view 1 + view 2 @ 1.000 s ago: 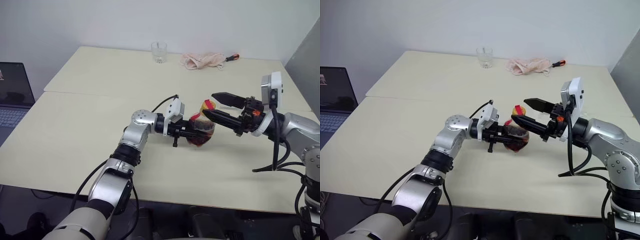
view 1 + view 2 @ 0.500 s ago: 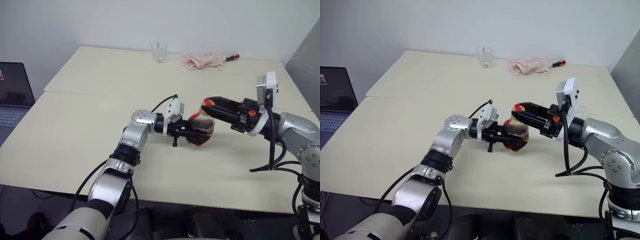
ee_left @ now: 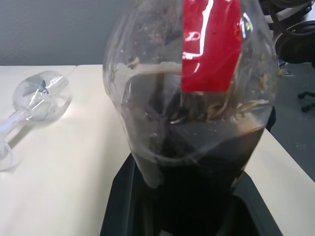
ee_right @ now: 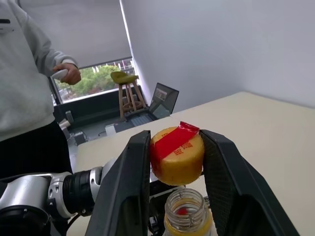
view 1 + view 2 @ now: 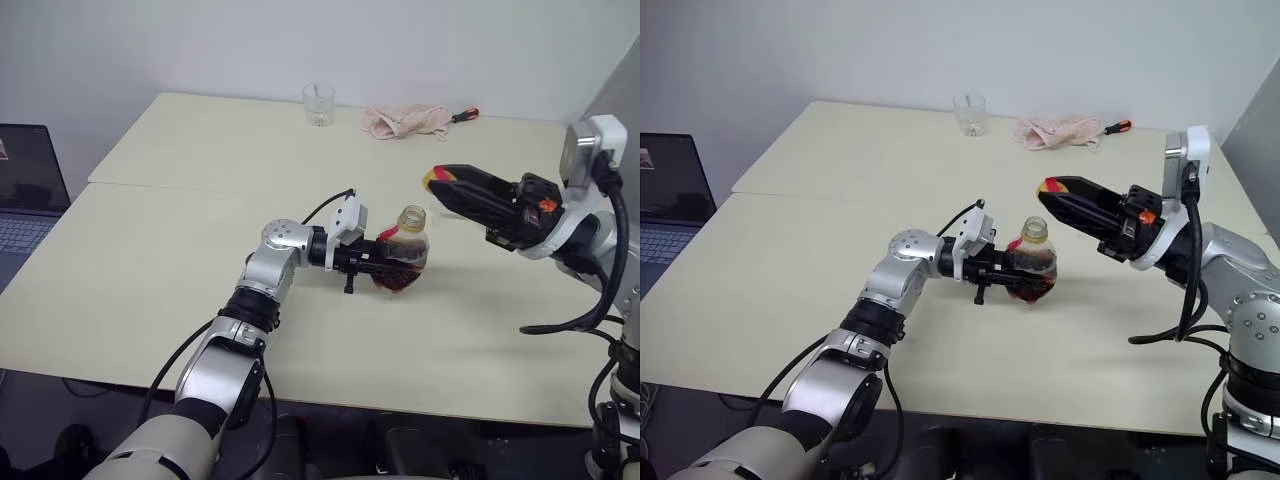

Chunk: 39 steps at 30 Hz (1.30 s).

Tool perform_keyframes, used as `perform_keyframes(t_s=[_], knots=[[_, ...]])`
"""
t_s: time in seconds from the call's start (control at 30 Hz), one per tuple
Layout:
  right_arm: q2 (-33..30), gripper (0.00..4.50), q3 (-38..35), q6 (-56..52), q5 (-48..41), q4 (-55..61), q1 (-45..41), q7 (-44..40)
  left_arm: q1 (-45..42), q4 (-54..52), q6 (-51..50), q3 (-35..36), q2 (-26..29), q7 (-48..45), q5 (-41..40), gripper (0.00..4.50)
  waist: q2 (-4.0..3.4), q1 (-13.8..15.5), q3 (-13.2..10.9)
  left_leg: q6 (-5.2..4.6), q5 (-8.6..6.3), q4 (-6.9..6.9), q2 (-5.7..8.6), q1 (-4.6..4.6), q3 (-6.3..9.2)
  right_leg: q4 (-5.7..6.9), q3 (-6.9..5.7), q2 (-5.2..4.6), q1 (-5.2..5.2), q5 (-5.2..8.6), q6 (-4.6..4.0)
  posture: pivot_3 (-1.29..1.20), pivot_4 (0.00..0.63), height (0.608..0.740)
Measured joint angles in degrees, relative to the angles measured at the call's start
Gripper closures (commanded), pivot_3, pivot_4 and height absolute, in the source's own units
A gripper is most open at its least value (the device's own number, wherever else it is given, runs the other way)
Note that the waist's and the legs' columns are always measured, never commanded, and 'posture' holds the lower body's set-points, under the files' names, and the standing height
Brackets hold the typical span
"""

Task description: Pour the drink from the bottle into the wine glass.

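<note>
The bottle (image 5: 403, 262) stands upright on the table, its mouth (image 4: 185, 206) uncovered. My left gripper (image 5: 385, 265) is shut on its bulbous body from the side. The dark brown drink (image 3: 197, 187) fills the lower part of the bottle. My right gripper (image 5: 437, 180) hangs above and to the right of the bottle's mouth, shut on the yellow-and-red cap (image 4: 176, 156). In the left wrist view the wine glass (image 3: 42, 96) shows beyond the bottle, and it looks to be lying on its side on the table.
A short clear tumbler (image 5: 318, 103), a pink cloth (image 5: 405, 121) and a screwdriver (image 5: 464, 115) lie at the table's far edge. A laptop (image 5: 30, 190) sits off the left side. A person (image 4: 24, 98) stands beyond the table in the right wrist view.
My right gripper closed on the cap and has lifted it off the bottle, up and to the right. The left gripper and the bottle stayed put.
</note>
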<state>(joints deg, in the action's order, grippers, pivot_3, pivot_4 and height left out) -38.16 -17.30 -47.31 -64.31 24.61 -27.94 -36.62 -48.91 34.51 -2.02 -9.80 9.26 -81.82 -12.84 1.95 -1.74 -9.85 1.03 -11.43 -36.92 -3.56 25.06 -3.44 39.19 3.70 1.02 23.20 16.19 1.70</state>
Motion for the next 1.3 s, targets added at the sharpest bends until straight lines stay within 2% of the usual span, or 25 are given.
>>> perform_keyframes(t_s=[0.1, 0.2, 0.33, 0.53, 0.83, 0.87, 1.03, 1.13, 1.3], knots=[[-0.2, 3.3, -1.9, 2.2, 5.0, -2.1, 3.3, 4.5, 0.0, 0.0, 0.0, 0.0, 0.1, 0.1, 0.0, 3.83, 0.0, 0.0, 0.0, 0.0, 0.0, -0.01, 0.01, 0.0, 0.0, 0.0, -0.01, -0.02, -0.01, 0.0, 0.01, 0.0, 0.15, 0.74], [1.2, 3.3, -4.4, 6.2, 14.3, -8.0, 8.1, 13.0, 0.3, -0.1, 0.0, 0.0, 0.5, 0.3, 0.0, 3.83, -0.01, 0.1, 0.0, 0.0, 0.0, -0.01, 0.04, 0.0, -0.06, 0.0, 0.02, -0.06, -0.01, 0.01, 0.02, 0.0, 0.15, 0.74], [7.9, 3.3, -8.6, 12.4, 23.5, -15.6, 14.9, 23.1, 1.5, -0.4, -0.1, 0.0, 0.7, 1.1, 0.0, 3.83, -0.09, 0.1, 0.1, 0.0, 0.0, 0.04, 0.02, 0.01, -0.08, -0.01, 0.04, -0.04, 0.02, 0.0, 0.0, 0.0, 0.15, 0.74], [13.0, 3.3, -10.1, 17.7, 30.6, -20.1, 22.6, 27.1, 1.6, -0.7, -0.2, 0.0, 0.5, 1.1, 0.0, 3.83, -0.29, -0.2, 0.1, 0.0, 0.0, 0.06, 0.02, -0.07, -0.17, 0.0, 0.15, -0.01, 0.01, 0.02, 0.04, 0.0, 0.15, 0.74], [14.5, 0.23, -7.8, 18.9, 34.0, -20.8, 23.5, 26.1, 1.5, -0.7, -0.2, 0.0, 0.5, 1.1, 0.0, 3.83, -0.31, -0.2, 0.1, 0.0, 0.0, 0.05, 0.03, -0.14, -0.14, 0.11, 0.22, 0.05, 0.01, 0.02, 0.06, 0.0, 0.15, 0.74], [14.2, 0.0, -7.8, 18.8, 34.1, -20.4, 23.6, 25.6, 1.5, -0.7, -0.2, 0.0, 0.4, 1.1, 0.0, 3.83, -0.31, -0.2, 0.1, 0.0, 0.0, 0.05, 0.03, -0.14, -0.15, 0.1, 0.22, 0.04, 0.01, 0.02, 0.06, 0.0, 0.15, 0.74], [12.2, 0.0, -8.1, 16.5, 33.5, -15.1, 24.5, 24.8, 1.4, -0.6, -0.2, 0.0, 0.4, 1.1, 0.0, 3.83, -0.31, -0.2, 0.1, 0.0, 0.0, 0.05, 0.03, -0.14, -0.13, 0.11, 0.21, 0.04, 0.01, 0.02, 0.06, 0.0, 0.15, 0.74], [10.4, 0.0, -7.8, 11.3, 29.1, -6.2, 25.1, 23.9, 1.4, -0.4, -0.2, 0.1, 0.6, 1.5, 0.0, 3.83, -0.36, -0.3, 0.1, 0.0, 0.0, 0.06, 0.02, -0.15, -0.13, 0.13, 0.25, 0.07, 0.02, 0.02, 0.06, 0.0, 0.15, 0.74], [-2.6, 0.0, -1.3, -0.1, 17.0, 14.3, 19.7, 17.3, 0.7, 1.8, -0.3, 2.8, 2.0, 7.0, -0.1, 3.83, -0.33, -0.6, 0.1, -0.01, 0.0, 0.06, -0.05, -0.16, 0.05, 0.13, 0.17, 0.17, 0.0, 0.03, 0.06, 0.0, 0.15, 0.74]])
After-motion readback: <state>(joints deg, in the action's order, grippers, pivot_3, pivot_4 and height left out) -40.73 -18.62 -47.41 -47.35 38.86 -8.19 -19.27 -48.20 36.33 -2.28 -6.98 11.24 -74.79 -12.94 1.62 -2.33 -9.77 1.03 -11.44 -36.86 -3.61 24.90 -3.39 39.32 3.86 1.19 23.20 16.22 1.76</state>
